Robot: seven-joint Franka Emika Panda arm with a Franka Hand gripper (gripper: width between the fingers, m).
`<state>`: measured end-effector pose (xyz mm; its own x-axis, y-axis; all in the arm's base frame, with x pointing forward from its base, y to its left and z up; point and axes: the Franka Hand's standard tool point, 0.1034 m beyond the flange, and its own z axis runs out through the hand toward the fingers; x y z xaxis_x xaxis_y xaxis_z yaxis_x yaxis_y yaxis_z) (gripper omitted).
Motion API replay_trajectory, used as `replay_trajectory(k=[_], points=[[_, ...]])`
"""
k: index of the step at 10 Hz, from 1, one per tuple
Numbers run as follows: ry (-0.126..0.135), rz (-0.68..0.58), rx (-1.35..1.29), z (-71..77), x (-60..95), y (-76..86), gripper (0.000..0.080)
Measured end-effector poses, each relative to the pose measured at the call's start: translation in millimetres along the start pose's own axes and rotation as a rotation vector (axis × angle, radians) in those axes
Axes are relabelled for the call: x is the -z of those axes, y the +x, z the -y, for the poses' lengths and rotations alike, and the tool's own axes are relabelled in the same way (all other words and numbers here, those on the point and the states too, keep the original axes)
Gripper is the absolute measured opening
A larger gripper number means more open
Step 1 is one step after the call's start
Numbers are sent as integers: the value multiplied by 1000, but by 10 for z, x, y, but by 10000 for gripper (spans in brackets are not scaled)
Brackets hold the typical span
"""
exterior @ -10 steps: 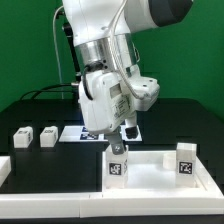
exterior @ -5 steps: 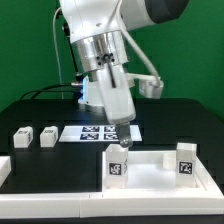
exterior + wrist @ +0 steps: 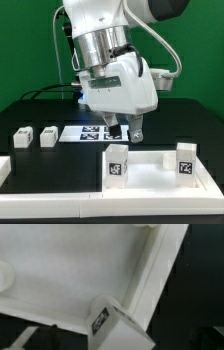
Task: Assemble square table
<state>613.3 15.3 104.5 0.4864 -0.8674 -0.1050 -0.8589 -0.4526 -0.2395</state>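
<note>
The gripper (image 3: 130, 131) hangs open and empty, its two fingers (image 3: 137, 130) spread apart with nothing between them. It hovers just above the slab (image 3: 150, 183), close over the first leg (image 3: 117, 162) and slightly toward the exterior view's right of it, without touching it.

The slab lies flat on the black surface (image 3: 40, 110) at the front of the scene, raised rim up. Two legs stand upright in it. The first leg is at the corner toward the exterior view's left and the second leg (image 3: 185, 160) is at the corner toward the right, each showing a black-white tag on its front face.

Well apart from the slab, toward the exterior view's left, a loose leg (image 3: 22, 137) and the other loose leg (image 3: 47, 136) lie side by side on the surface, near each other but not touching. Just beside them, behind the slab and under the arm, the marker board (image 3: 92, 133) lies flat. A white rail (image 3: 4, 168) shows at the exterior view's left edge.

The wrist view looks down into the slab (image 3: 70, 274): bare white floor, the rim (image 3: 150, 280) running along one side, and a round socket (image 3: 4, 277) at the picture's edge. The first leg (image 3: 118, 328) stands against the rim at a corner, its tag seen at a slant and blurred.
</note>
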Motion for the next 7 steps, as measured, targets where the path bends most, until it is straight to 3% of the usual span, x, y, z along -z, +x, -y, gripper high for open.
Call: replay_trajectory(k=[2,4,7], points=[[-8,-3,274,-38,49,-33,649],[-22,-4,534,-178,24,-33,649],[-35,-18,711,-222,1,-18,649]])
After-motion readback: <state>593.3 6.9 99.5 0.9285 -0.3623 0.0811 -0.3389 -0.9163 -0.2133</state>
